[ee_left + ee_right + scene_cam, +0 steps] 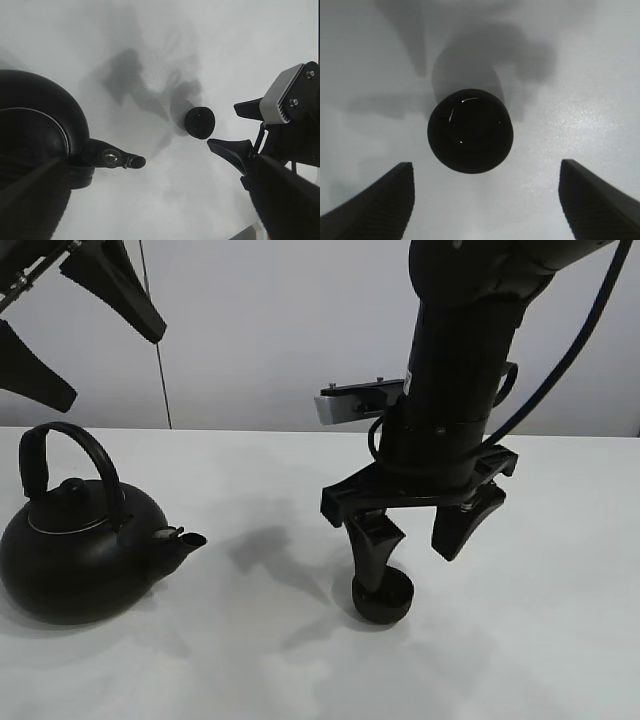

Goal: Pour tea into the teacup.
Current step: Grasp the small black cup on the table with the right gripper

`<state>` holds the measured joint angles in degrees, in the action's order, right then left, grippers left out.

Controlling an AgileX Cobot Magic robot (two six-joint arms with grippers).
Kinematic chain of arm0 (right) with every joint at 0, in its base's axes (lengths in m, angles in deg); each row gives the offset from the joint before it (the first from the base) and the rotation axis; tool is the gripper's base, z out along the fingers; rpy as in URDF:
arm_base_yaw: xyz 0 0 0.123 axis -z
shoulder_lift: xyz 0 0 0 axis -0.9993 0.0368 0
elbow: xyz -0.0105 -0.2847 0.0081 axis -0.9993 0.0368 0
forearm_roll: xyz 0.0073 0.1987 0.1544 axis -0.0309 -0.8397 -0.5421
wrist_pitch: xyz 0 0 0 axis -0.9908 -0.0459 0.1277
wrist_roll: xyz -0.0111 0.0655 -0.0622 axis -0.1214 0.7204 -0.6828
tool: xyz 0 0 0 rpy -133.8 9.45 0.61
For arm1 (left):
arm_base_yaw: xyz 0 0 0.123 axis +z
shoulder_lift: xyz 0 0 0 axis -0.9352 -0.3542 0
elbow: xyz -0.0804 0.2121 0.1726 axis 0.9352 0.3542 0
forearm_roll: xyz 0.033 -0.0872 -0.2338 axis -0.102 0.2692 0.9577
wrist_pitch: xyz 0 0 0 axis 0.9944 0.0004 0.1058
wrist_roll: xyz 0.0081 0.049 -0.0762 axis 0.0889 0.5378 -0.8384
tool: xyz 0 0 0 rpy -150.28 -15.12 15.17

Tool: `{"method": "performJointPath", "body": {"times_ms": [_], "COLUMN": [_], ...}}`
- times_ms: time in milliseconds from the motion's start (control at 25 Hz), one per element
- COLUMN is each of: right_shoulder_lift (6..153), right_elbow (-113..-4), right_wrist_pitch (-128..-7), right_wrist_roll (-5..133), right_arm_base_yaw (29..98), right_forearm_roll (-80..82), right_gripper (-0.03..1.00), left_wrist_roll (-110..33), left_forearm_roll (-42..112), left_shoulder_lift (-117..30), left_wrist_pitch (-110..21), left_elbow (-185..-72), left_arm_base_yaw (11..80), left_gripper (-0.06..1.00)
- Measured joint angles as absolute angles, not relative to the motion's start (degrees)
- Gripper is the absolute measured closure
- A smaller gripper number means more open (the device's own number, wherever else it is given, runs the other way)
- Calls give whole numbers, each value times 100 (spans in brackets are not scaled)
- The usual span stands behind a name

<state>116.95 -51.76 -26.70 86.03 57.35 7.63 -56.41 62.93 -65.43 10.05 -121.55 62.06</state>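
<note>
While hovering just over the teacup (381, 598) at the front of the table (560, 660), spreads right gripper (412, 568) wide, grasping nothing. Farther back, well apart, shows kettle (80, 560) upright, unlifted, no tea showing. Beyond, hangs left gripper (115, 368) released above it, with lifting and pouring undone.

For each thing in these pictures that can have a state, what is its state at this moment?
kettle: upright on the table, lid on, handle up, spout toward the teacup, not held.
teacup: upright on the table, below the right gripper's fingers, not clamped; whether it holds liquid cannot be told.
left gripper: open, high above the kettle, holding nothing.
right gripper: open, low, its fingers above the teacup.
</note>
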Motion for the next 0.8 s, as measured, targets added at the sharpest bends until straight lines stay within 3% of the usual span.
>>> {"method": "performJointPath", "body": {"times_ms": [800], "right_shoulder_lift": [12295], "right_elbow": [-5648], "right_wrist_pitch": [-2692], "right_wrist_roll": [8708], "right_arm_base_yaw": [5735], "right_forearm_roll": [792], "right_gripper": [42], "left_wrist_roll": [-5641], "left_forearm_roll": [6293], "left_shoulder_lift": [-6543], "left_wrist_pitch": [1000], "left_elbow": [-12155], "left_arm_base_yaw": [6206], "left_gripper": [25]}}
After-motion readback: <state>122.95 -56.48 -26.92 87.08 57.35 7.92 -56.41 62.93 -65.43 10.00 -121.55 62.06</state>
